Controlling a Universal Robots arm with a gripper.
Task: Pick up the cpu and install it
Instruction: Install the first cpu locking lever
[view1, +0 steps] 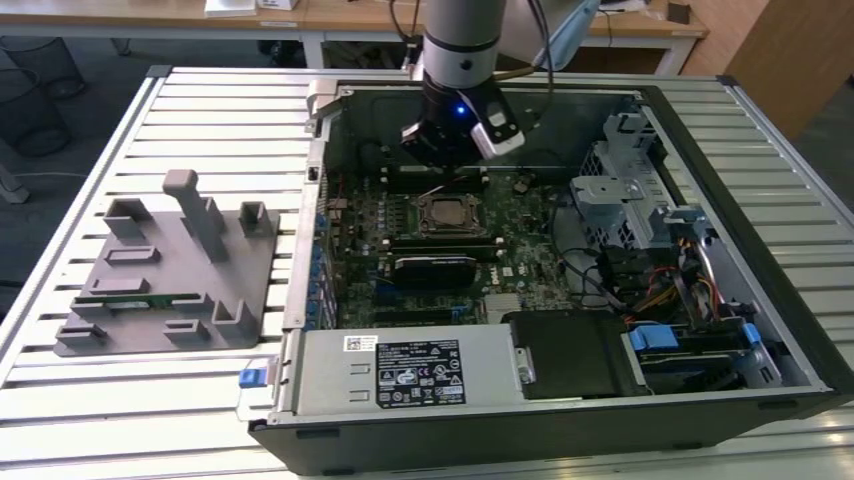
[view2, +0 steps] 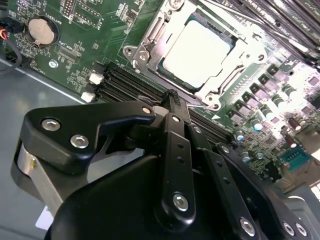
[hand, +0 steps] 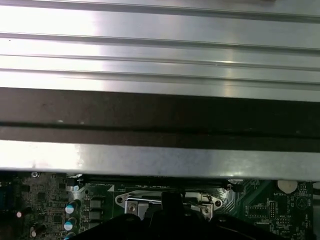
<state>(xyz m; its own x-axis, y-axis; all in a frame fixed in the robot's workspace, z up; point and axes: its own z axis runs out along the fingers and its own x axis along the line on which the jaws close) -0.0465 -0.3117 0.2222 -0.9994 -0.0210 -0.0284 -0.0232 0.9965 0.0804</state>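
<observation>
The hand (view2: 172, 100) hangs inside the open case (view1: 787, 330), above the far part of the board (view1: 521, 215) and just beyond the socket (view1: 446, 213); its black linkage blocks the near part of the second wrist view, and its fingers look pressed together with nothing between them. The cpu (view2: 196, 52) lies flat in the socket, a pale silver-grey square with a thin darker rim, framed by the metal bracket (view2: 150, 37), whose far corner is cut off. In the exterior view the cpu is too small and dark to make out clearly. In the first wrist view the case's far wall (hand: 160, 160) and the ribbed tabletop (hand: 160, 45) take up most of the picture, and the hand's dark tip hides the socket's middle. The far wall stands close behind the hand. On the exterior view's left, a grey fixture (view1: 167, 275) sits on the tabletop, close beside the case.
</observation>
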